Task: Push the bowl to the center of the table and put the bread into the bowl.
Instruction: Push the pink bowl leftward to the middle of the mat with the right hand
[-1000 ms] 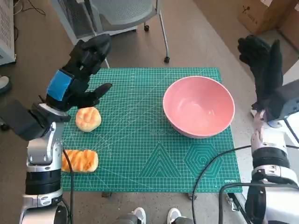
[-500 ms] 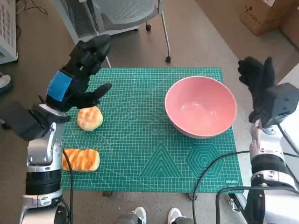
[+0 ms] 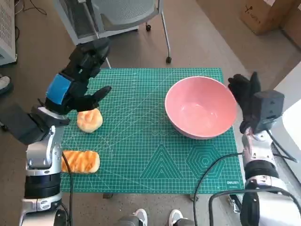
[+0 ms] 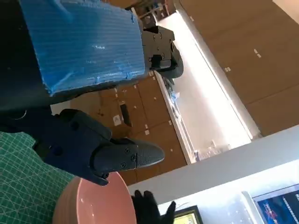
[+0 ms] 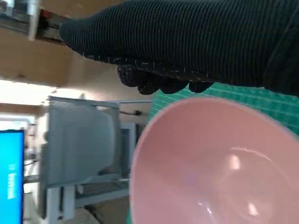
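bowl (image 3: pixel 200 107) on desk's R half, off-ctr | R hand (image 3: pixel 244 94) just beside its outer rim, holds nothing, fingers up, contact unclear; bowl lies desk-ctr-ward of it → R nearer for push | L hand (image 3: pixel 80 75) spread, empty, over round bread (image 3: pixel 89 119)

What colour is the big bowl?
Pink, inside and out. The bowl shows best in the head view.
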